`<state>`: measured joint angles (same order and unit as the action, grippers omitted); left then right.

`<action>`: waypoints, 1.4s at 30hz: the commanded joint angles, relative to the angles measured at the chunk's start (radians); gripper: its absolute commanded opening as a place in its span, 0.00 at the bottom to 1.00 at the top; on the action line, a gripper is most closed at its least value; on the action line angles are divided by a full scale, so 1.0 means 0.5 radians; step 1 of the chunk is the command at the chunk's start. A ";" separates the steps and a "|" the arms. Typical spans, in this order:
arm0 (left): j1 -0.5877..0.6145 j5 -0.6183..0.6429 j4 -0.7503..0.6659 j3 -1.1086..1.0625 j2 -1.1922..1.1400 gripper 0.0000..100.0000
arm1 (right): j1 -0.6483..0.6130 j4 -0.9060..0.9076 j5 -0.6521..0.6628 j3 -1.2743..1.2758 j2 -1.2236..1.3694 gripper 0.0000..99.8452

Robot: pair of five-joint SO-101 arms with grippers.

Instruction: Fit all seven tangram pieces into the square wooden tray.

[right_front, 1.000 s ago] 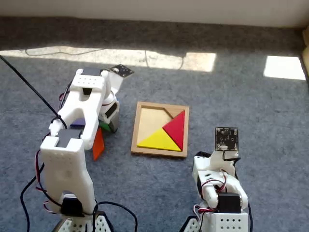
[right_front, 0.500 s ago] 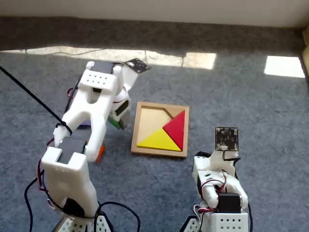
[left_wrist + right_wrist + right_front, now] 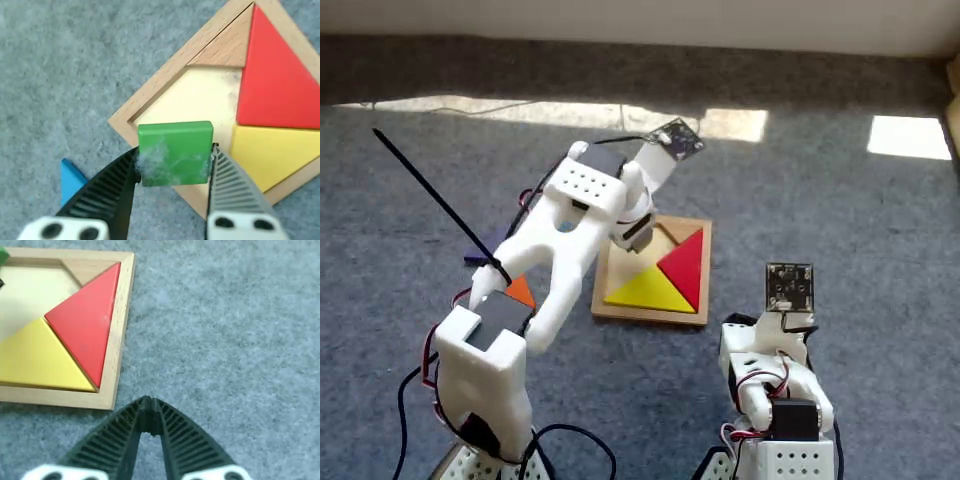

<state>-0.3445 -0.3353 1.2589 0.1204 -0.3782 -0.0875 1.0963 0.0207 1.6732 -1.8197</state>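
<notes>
My L gripper (image 3: 175,153) clamps green square (image 3: 175,142) above tray (image 3: 165,77) w/ bare floor below, ready for seating; R gripper (image 3: 148,402) shut, empty, beside tray.

My overhead camera is fixed above and behind the two arm bases. It looks down and forward over the carpet (image 3: 840,190) with the tray (image 3: 650,317) mid-frame, far enough off to take in both arms. The left wrist camera looks down along the left gripper (image 3: 174,150) from very close, with the green square (image 3: 175,152) it clamps in the foreground and one corner of the tray (image 3: 175,68) beneath. The right wrist camera rides near the carpet and looks past the right gripper (image 3: 148,402), whose fingers are pressed together, towards one side of the tray (image 3: 119,315). All three views share the red triangle (image 3: 685,265) (image 3: 277,85) (image 3: 87,325) and the yellow triangle (image 3: 648,290) (image 3: 272,152) (image 3: 35,360).
</notes>
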 commanded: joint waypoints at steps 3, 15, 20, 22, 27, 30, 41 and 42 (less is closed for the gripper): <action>-0.109 0.031 -0.064 0.210 -0.186 0.07 | 0.029 -0.002 0.000 0.302 -0.029 0.01; -0.097 0.427 0.117 0.594 -0.351 0.27 | 0.029 -0.005 0.000 0.302 -0.029 0.01; -0.075 0.466 0.236 0.692 -0.351 0.26 | 0.029 -0.005 0.000 0.302 -0.029 0.01; -0.020 0.470 0.239 0.717 -0.351 0.26 | 0.029 -0.005 0.000 0.302 -0.029 0.01; 0.167 0.460 0.233 0.713 -0.367 0.19 | 0.029 -0.005 0.000 0.302 -0.029 0.01; 0.189 0.454 0.230 0.628 -0.373 0.15 | 0.029 -0.005 0.000 0.302 -0.029 0.01; 0.066 0.454 -0.003 0.269 -0.370 0.15 | 0.029 -0.005 0.000 0.302 -0.029 0.01; 0.038 0.454 -0.025 0.244 -0.370 0.15 | 0.029 -0.005 0.000 0.302 -0.029 0.01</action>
<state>-0.2739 -0.1082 1.2820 0.2539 -0.5762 -0.0813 1.0963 0.0207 1.6732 -1.8197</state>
